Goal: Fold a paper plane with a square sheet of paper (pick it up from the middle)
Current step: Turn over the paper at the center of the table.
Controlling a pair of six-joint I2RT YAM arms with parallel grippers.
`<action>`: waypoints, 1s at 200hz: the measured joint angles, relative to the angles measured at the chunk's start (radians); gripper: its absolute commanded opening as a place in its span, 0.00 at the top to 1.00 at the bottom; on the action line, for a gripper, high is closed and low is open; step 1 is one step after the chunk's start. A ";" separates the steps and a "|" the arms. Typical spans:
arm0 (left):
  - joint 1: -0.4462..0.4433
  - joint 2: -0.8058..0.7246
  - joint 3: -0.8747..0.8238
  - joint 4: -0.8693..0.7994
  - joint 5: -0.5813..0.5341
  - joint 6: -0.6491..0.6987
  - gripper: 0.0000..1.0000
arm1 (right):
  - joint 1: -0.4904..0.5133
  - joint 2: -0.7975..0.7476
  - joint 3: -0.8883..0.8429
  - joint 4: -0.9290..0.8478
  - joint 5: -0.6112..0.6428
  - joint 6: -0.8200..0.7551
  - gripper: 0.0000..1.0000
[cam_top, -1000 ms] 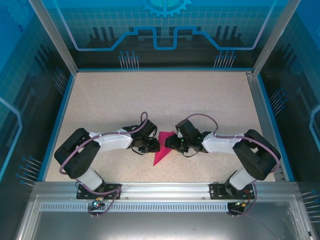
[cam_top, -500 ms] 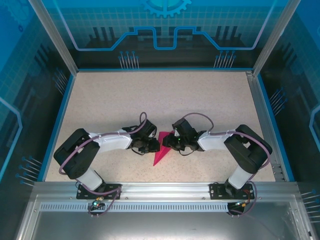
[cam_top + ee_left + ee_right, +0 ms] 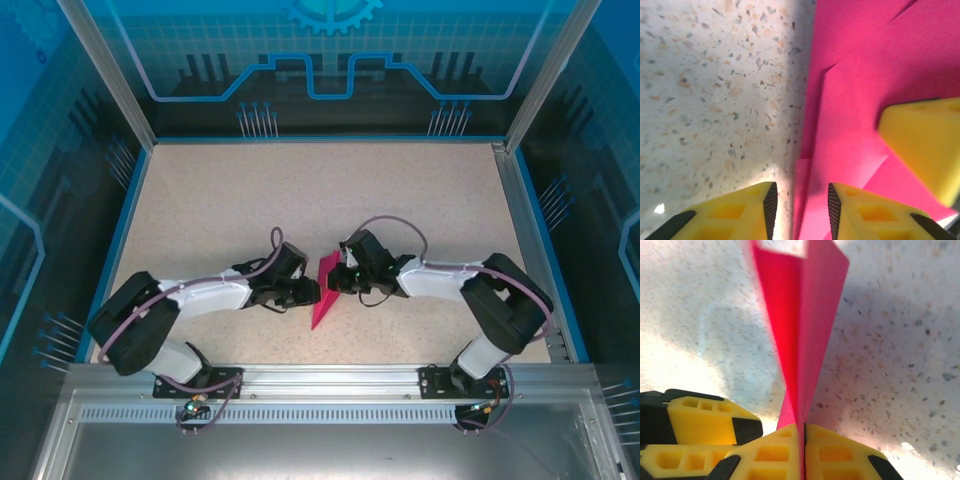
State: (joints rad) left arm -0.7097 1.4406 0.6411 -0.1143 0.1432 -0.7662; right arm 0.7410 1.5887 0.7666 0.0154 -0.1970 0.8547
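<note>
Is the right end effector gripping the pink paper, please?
Yes, the right end effector is shut with the pink paper clamped between its fingers.

Site type: enclosed robot laboratory test cell.
Enclosure: translucent blue wall panels [image 3: 330,60] printed with gear and circuit-line graphics, held by silver aluminium corner posts [image 3: 107,72].
Work surface: beige speckled counter [image 3: 330,190] bounded by a blue raised rim [image 3: 117,250].
Mounting: silver aluminium rail [image 3: 330,378] along the near edge.
Equipment: white-and-black jointed left arm [image 3: 210,293] and matching right arm [image 3: 440,282], bases bolted to the rail.
</note>
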 measured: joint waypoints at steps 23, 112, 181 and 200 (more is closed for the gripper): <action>0.000 -0.114 -0.022 -0.008 -0.059 -0.014 0.57 | 0.000 -0.086 0.103 -0.192 0.077 -0.100 0.93; 0.040 -0.385 -0.132 -0.088 -0.309 -0.022 0.44 | 0.092 -0.030 0.610 -1.133 0.744 -0.259 0.91; 0.047 -0.505 -0.206 -0.152 -0.419 -0.079 0.40 | 0.197 0.428 0.835 -1.311 0.796 -0.178 0.88; 0.047 -0.556 -0.232 -0.174 -0.449 -0.095 0.39 | 0.224 0.541 0.916 -1.316 0.768 -0.156 0.80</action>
State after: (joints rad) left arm -0.6624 0.8845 0.4095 -0.2882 -0.3058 -0.8612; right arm 0.9646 2.1296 1.6829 -1.3010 0.5713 0.6987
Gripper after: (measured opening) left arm 0.607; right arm 0.152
